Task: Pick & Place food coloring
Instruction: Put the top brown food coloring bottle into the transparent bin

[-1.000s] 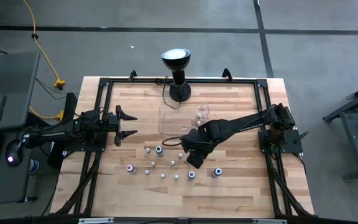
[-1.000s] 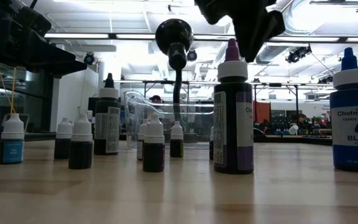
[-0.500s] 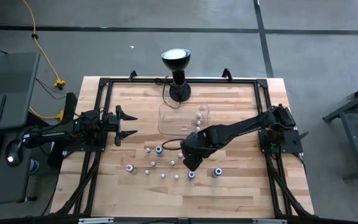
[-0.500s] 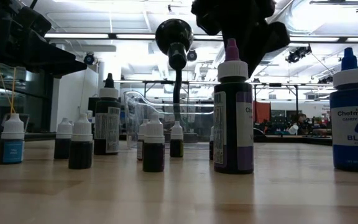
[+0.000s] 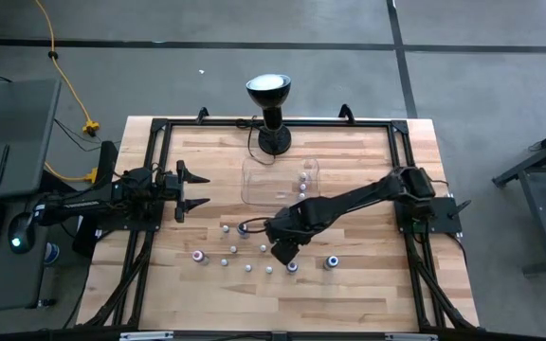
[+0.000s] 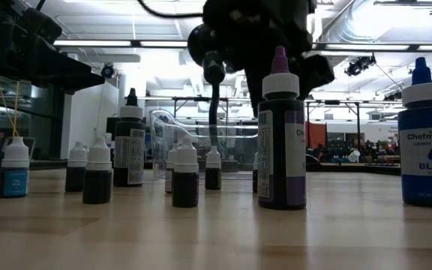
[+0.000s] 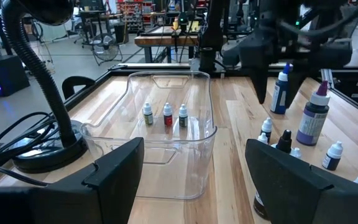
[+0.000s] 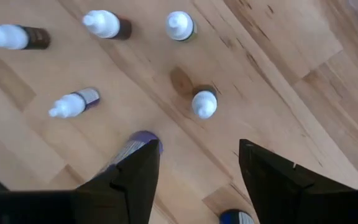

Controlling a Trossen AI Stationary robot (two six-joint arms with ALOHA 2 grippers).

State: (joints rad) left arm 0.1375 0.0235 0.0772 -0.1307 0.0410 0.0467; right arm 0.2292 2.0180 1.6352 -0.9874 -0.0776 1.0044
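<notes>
The right gripper hangs over the middle of the scattered bottles, its two dark fingers spread apart with nothing between them, pointing down at the pale wooden table. In its wrist view a small white-capped dropper bottle stands just ahead of the gap, and a taller bottle with a purple tip sits right at one finger.

The food coloring lies in two places: most small bottles stand loose on the table around the gripper, and three already stand inside the clear plastic tray, which sits near the black gooseneck lamp.

To do this pick well, I judge the gripper should centre one bottle squarely between the fingers before dropping, since the neighbours stand close and a finger could tip one. Coming down straight and closing on the body below the cap looks safest; these narrow bottles probably topple easily.

The large blue bottle in the low view reads "Chefmaster", "CANDY COLOR" and "BLUE". The dark purple-capped bottle shows only the start of the same brand.

The left gripper waits at the table's left edge, fingers apart.
</notes>
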